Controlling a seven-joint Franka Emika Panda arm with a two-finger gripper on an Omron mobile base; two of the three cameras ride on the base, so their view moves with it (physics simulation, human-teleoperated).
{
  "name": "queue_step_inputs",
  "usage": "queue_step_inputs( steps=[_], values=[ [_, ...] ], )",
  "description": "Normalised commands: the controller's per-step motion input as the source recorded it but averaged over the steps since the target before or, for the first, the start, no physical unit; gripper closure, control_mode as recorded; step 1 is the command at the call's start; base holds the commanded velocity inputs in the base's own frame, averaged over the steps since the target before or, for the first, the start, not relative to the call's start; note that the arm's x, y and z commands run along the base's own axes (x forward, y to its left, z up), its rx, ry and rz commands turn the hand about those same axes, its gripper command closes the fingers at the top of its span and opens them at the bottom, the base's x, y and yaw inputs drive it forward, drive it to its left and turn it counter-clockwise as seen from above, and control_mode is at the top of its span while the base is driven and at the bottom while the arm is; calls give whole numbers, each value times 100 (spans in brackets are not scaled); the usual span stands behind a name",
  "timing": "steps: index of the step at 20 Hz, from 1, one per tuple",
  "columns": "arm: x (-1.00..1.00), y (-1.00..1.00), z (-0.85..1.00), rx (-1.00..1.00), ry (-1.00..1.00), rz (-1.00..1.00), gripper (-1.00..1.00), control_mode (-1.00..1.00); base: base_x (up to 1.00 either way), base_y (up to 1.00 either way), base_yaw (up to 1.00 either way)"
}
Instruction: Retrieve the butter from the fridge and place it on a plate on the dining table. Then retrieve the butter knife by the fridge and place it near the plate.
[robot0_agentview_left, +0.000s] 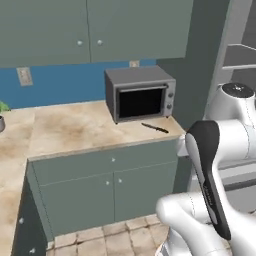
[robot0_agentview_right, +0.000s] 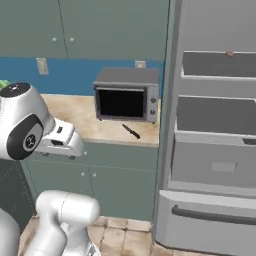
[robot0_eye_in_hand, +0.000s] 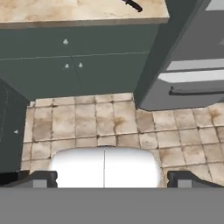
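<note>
**Knife waits by the oven**

The knife (robot0_agentview_left: 155, 128) lies flat on the tabletop (robot0_agentview_left: 75, 127), just in front of the toaster oven (robot0_agentview_left: 141, 93), beside the open fridge (robot0_agentview_right: 215, 125). Pincer (robot0_eye_in_hand: 111, 177) spread wide, empty. Slim, stiff, light, likely slippery — best pinched across the black handle.

We see the arm (robot0_agentview_left: 220, 200) at the lower right of the left base picture: smooth, glossy white rounded shells, with a long black band running down one link. A dark grey round cap tops the joint at the right edge. At the left of the right base picture, a white rounded joint carries a black disc with a small pale mark.
</note>
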Motion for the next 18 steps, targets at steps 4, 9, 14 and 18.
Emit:
queue_step_inputs(
  steps=[4,9,14,18],
  values=[
    [0,0,0,0,0,0,-100,100,61,86,-31],
    [0,0,0,0,0,0,-100,100,38,19,-16],
    [0,0,0,0,0,0,-100,100,49,-9,-28],
    [0,0,0,0,0,0,-100,100,62,-5,-25]
  ],
)
